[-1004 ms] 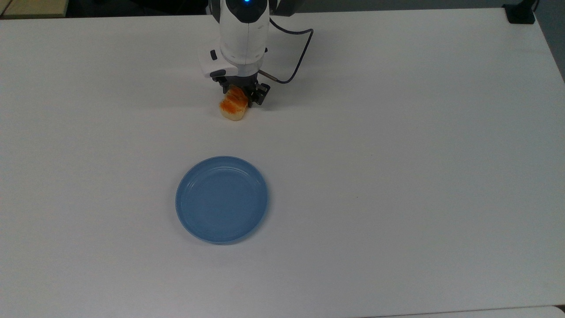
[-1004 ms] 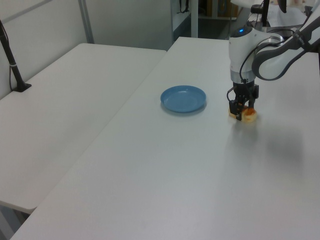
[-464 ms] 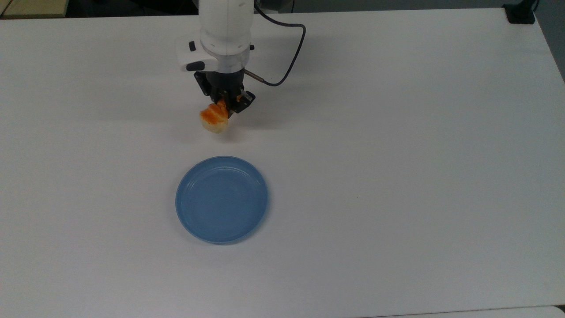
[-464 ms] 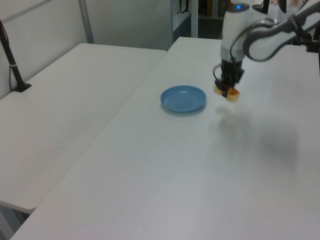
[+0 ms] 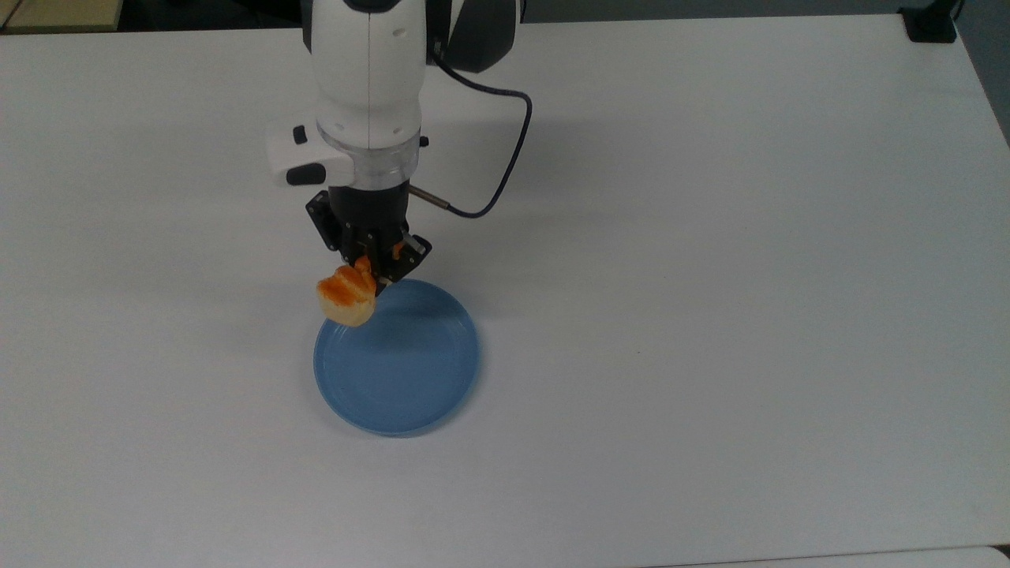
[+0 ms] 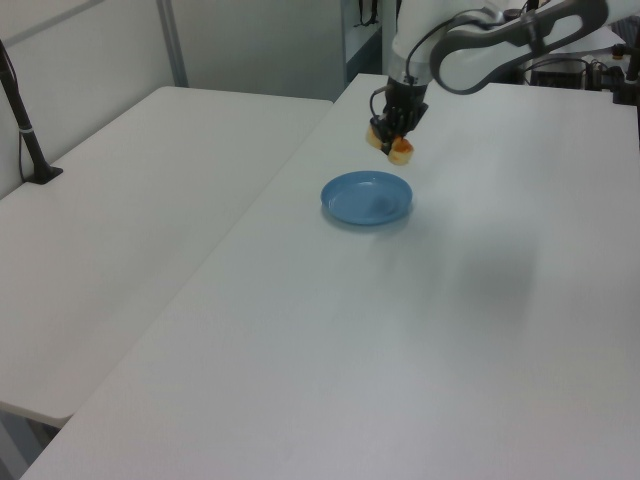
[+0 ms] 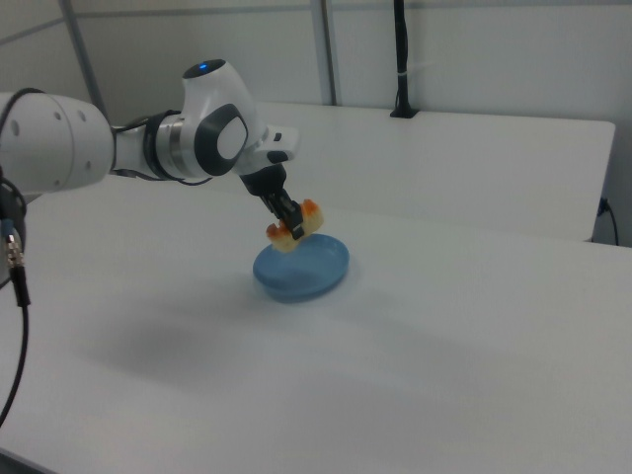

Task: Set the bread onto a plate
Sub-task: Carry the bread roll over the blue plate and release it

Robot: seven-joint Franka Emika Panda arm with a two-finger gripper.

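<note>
Gripper (image 5: 371, 272) clamped on the bread roll (image 5: 346, 296), fingers tight against both sides. Held in the air above the blue plate's (image 5: 410, 386) rim, clear of the white table (image 5: 710, 276).

The gripper (image 5: 369, 272) clamps a glossy orange-brown bread roll (image 5: 346, 295), which overlaps the far-left rim of the round light-blue plate (image 5: 398, 371). The plate lies on a white table (image 5: 710, 315), near its middle and nearer the front edge than the back. A dark cable (image 5: 505, 166) loops from the wrist.
</note>
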